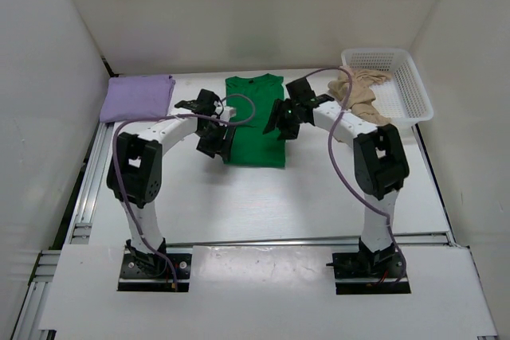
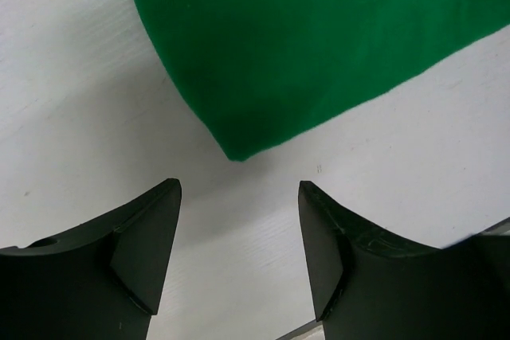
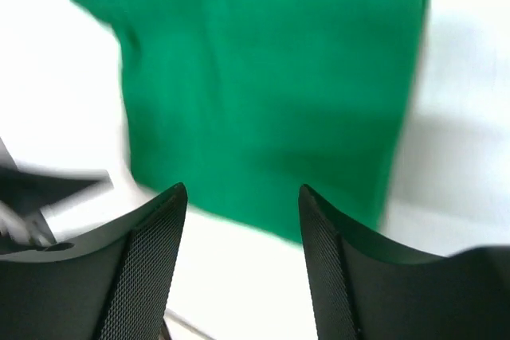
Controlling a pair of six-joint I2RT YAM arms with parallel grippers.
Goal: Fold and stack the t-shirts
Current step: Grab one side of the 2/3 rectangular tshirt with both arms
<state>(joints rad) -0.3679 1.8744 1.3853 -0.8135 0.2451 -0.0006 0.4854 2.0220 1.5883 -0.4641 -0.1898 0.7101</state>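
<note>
A green t-shirt (image 1: 255, 121) lies flat in a long folded strip at the table's middle back. My left gripper (image 1: 213, 137) is open and empty just left of its near left corner, which shows in the left wrist view (image 2: 319, 45). My right gripper (image 1: 280, 123) is open and empty above the shirt's right edge; the shirt fills the right wrist view (image 3: 263, 85). A folded lilac t-shirt (image 1: 137, 97) lies at the back left. A tan t-shirt (image 1: 358, 91) hangs crumpled over the rim of a white basket (image 1: 402, 85).
White walls close in the table on the left, back and right. Metal rails (image 1: 84, 197) run along the table's left edge. Cables loop from both arms above the green shirt.
</note>
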